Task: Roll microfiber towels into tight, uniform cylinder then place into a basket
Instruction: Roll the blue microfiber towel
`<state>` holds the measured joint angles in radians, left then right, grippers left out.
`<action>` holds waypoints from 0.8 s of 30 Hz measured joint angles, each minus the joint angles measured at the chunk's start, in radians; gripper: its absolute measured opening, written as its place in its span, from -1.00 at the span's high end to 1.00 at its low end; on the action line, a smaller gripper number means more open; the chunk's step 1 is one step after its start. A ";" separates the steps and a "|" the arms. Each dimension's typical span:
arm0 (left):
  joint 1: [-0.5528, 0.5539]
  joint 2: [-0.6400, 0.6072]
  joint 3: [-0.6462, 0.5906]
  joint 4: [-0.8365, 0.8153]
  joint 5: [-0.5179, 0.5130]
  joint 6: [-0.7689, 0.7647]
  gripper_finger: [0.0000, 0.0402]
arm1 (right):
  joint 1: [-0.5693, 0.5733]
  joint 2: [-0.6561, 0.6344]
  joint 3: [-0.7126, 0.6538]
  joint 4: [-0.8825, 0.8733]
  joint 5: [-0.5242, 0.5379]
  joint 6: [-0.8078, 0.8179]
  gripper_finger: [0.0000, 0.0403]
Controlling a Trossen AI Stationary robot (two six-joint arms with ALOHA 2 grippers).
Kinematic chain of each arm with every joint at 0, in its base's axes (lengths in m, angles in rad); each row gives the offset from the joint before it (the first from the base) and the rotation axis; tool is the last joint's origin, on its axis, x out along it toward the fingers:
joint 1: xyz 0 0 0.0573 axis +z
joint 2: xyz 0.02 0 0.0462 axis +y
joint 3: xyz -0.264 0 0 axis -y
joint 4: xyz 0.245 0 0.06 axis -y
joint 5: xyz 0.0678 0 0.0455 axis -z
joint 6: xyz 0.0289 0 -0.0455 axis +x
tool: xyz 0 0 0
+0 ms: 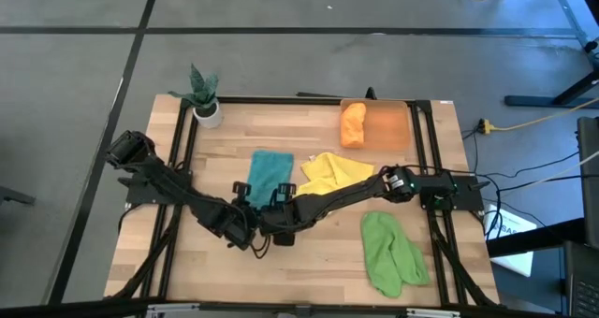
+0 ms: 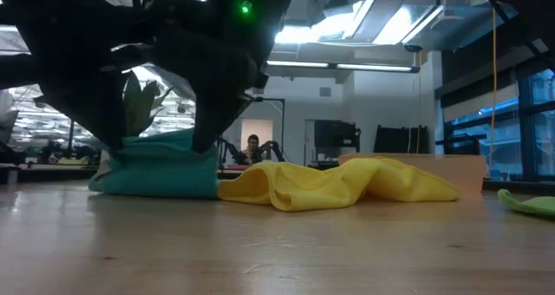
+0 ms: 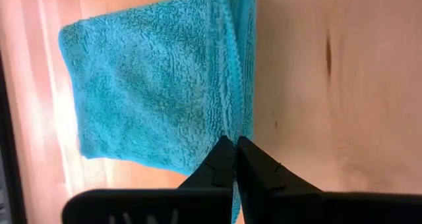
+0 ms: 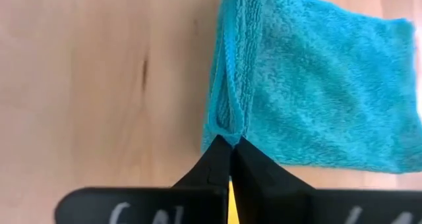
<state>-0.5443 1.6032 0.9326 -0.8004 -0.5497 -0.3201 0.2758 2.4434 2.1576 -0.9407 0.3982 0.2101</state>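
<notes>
While three towels lie out, both arms' fingers pinch the teal towel (image 1: 270, 172).

One camera hangs high above me and looks straight down on the whole table (image 1: 309, 252), while another sits at tabletop height and looks level across the wood into the room behind. The cameras on my two wrists look forward past my own dark fingers from very close. All four share the teal towel (image 1: 270, 173): mid-frame from above, left of centre in the low view (image 2: 160, 169), and filling each wrist view (image 3: 151, 85) (image 4: 316, 85).
</notes>
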 joint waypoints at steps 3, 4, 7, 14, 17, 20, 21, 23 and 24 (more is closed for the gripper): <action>0.011 0.000 -0.013 0.004 -0.018 0.025 1.00 | -0.008 -0.001 -0.011 0.002 0.020 -0.046 0.97; 0.017 0.000 -0.021 0.005 -0.021 0.030 1.00 | -0.012 -0.001 -0.019 0.011 0.020 -0.063 0.97; 0.030 0.000 -0.044 0.011 -0.027 0.046 1.00 | -0.026 -0.001 -0.033 0.015 0.029 -0.111 0.97; 0.064 -0.001 -0.080 0.024 -0.072 0.103 1.00 | -0.061 -0.001 -0.052 0.016 0.032 -0.190 0.97; 0.076 -0.002 -0.104 0.054 -0.074 0.122 1.00 | -0.075 0.001 -0.053 0.012 0.026 -0.207 0.97; 0.086 -0.002 -0.135 0.109 -0.073 0.180 1.00 | -0.089 0.003 -0.053 0.008 0.013 -0.224 0.97; 0.091 -0.002 -0.144 0.124 -0.072 0.197 1.00 | -0.095 0.007 -0.053 0.011 -0.005 -0.233 0.97; 0.096 -0.002 -0.161 0.144 -0.068 0.217 1.00 | -0.106 0.011 -0.053 0.019 -0.049 -0.247 0.97; 0.099 -0.002 -0.164 0.150 -0.068 0.224 1.00 | -0.111 0.012 -0.053 0.019 -0.066 -0.249 0.97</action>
<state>-0.4449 1.6016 0.7684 -0.6500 -0.6177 -0.0958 0.1650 2.4554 2.1048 -0.9215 0.3321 -0.0386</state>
